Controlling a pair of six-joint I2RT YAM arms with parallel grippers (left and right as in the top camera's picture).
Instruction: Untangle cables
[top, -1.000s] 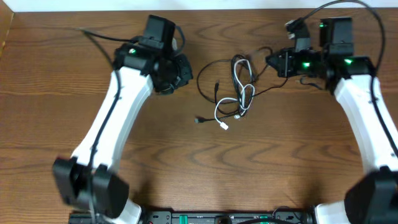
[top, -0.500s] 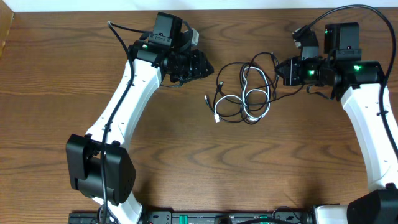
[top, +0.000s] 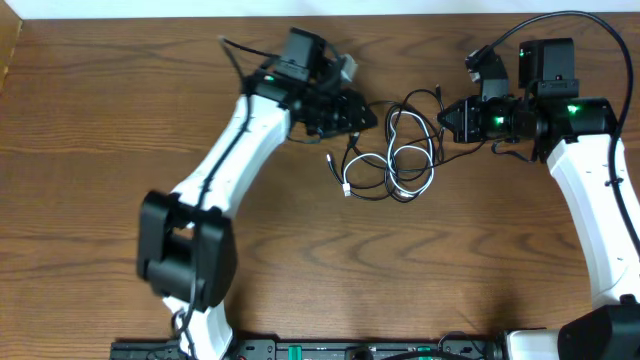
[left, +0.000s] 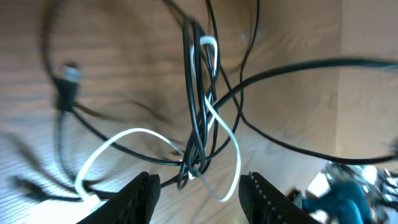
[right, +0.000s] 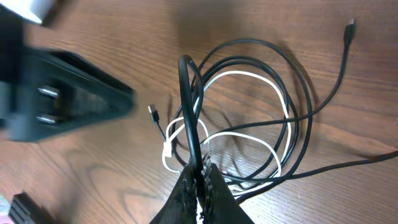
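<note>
Cables (top: 400, 160): one loose tangle hanging from the right claw above the desk (top: 100, 200), toward its far edge and a little right of the middle, between the two claws. Several black loops overlap. White cable (top: 412, 186) winds through them in loops. One white end trails out at the tangle's left side, toward the near edge.

Left claw (top: 368, 116): at the tangle's far-left side, pointed at it. Wrist view: fingers (left: 140, 198) stand apart with nothing clamped between them. A bunch of black strands and a white loop cross just ahead of the tips. Cannot tell whether tips and strands touch. A dark plug (left: 69, 73) lies off to one side, blurred.

Right claw (top: 447, 120): at the tangle's far-right side. Wrist view: fingers pinched tight on a single black cable (right: 189, 106), which arches up from the tips and runs back into the tangle. The other loops hang above the desk. A free black end (right: 351, 26) lies well apart from the loops.
</note>
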